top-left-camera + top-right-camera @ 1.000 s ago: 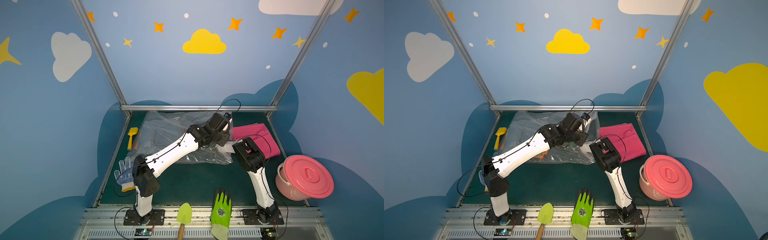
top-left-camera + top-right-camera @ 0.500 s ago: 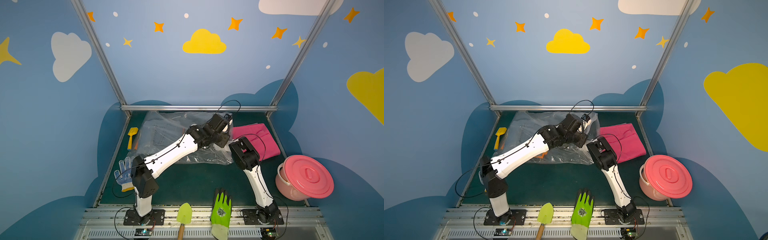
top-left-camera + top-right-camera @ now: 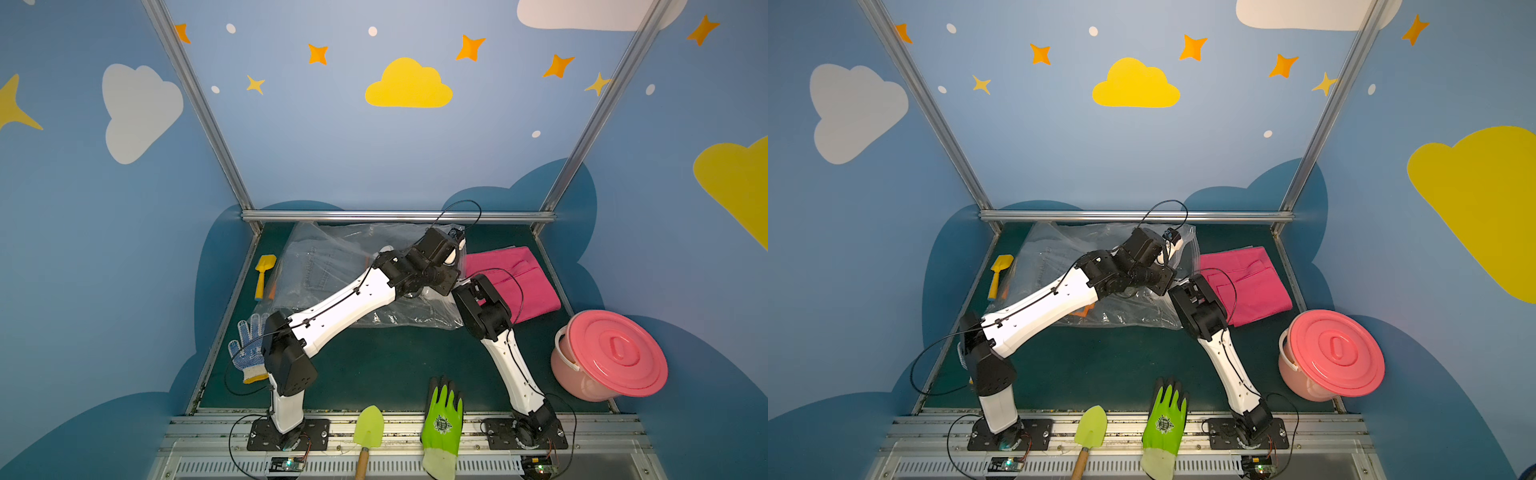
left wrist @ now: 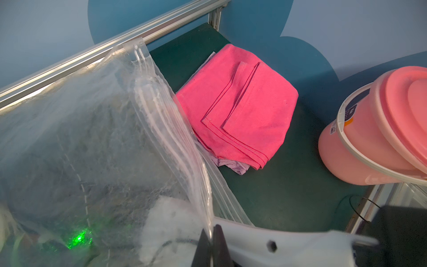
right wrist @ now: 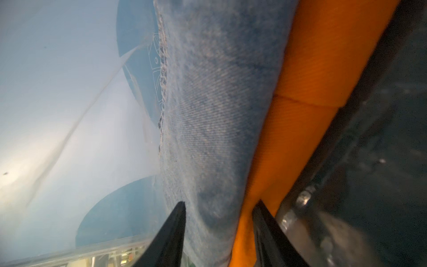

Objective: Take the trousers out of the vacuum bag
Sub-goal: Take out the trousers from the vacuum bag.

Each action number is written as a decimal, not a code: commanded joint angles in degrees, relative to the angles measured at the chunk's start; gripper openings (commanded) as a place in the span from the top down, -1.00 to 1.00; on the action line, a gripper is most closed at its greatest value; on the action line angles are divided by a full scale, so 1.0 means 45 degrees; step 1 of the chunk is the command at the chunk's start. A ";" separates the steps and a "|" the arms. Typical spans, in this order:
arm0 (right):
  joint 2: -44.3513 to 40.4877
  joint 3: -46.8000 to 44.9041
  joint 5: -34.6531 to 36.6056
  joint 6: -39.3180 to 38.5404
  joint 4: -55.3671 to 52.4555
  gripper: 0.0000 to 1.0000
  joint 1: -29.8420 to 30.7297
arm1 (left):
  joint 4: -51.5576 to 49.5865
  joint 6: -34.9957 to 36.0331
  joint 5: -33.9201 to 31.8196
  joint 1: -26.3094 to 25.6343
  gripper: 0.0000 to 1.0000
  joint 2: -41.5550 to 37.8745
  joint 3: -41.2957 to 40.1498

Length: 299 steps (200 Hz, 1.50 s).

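The vacuum bag (image 3: 332, 266) is lying flat at the back of the green table, and everything else is arranged around it. The left claw (image 4: 212, 240) is pinching together on the bag's zip strip (image 4: 161, 111), holding that clear plastic edge up off the table. The right claw (image 5: 221, 202) is reaching inside the bag, its jaws standing apart on either side of the folded edge where the denim trousers (image 5: 208, 104) are lying against the orange trousers (image 5: 312, 69). The view there is close and blurred, so I cannot tell whether the pads are squeezing the cloth. Both those pairs are sitting inside the bag. The hot pink trousers (image 3: 515, 278) are lying outside it, just beside the zip edge, with the lilac trousers (image 4: 233, 165) peeking out from under them. A pink bucket (image 3: 611, 353) with its lid on is standing farther from the bag than the pink pair.
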 commanded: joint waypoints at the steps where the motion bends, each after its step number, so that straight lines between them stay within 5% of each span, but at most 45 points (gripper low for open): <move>1: 0.0372 0.0490 -0.0037 0.0012 -0.0010 0.12 0.0199 | 0.0328 -0.0026 0.0456 -0.0137 0.91 -0.0304 -0.0080; 31: 0.0645 0.0650 -0.0105 0.0224 0.0237 0.30 0.0223 | 0.0309 -0.0026 0.0467 -0.0137 0.91 -0.0310 -0.0104; 84: 0.0627 0.0418 -0.0096 0.0239 0.0499 1.00 0.0122 | 0.0309 -0.0010 0.0392 -0.0137 0.91 -0.0343 -0.0205; 299: -0.2651 -0.4553 -0.0272 -0.0232 0.2384 1.00 -0.1720 | 0.0186 -0.0007 -0.0644 -0.0137 0.91 -0.0184 -0.0201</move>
